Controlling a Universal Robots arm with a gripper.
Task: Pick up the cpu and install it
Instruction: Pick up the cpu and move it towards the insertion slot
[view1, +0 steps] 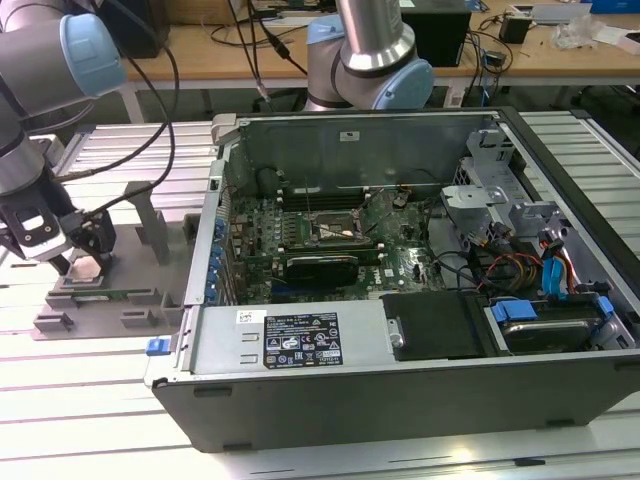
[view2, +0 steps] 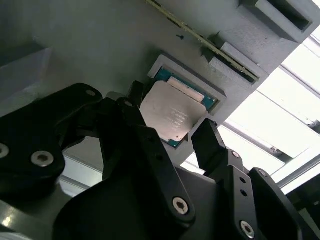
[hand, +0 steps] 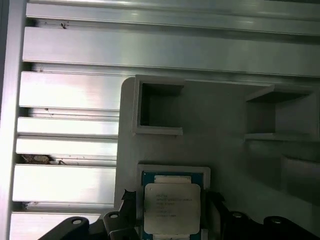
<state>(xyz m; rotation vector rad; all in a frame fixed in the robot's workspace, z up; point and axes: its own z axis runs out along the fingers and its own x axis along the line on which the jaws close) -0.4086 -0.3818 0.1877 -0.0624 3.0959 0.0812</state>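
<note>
The cpu (view2: 170, 112), a small square chip with a silver-grey metal top, lies flat in a shallow square pocket of the grey plastic tray (view2: 100, 45). In the first wrist view the cpu (hand: 171, 202) sits in the same pocket of the tray (hand: 225, 135). My gripper (view2: 171, 114) is open and lowered over it, one black fingertip (view2: 136, 97) on each side of the chip with small gaps. In the exterior view the gripper (view1: 85, 262) hangs over the tray (view1: 110, 300) at the exterior view's left. The dark socket frame (view1: 335, 232) lies on the motherboard inside the computer case.
The open computer case (view1: 400, 370) stands to the exterior view's right of the tray, with cables, a drive cage (view1: 480, 200) and a black power supply cover (view1: 440, 325) inside. Upright tray posts (view1: 150, 215) rise beside the gripper. The ribbed aluminium table (hand: 65, 95) surrounds the tray.
</note>
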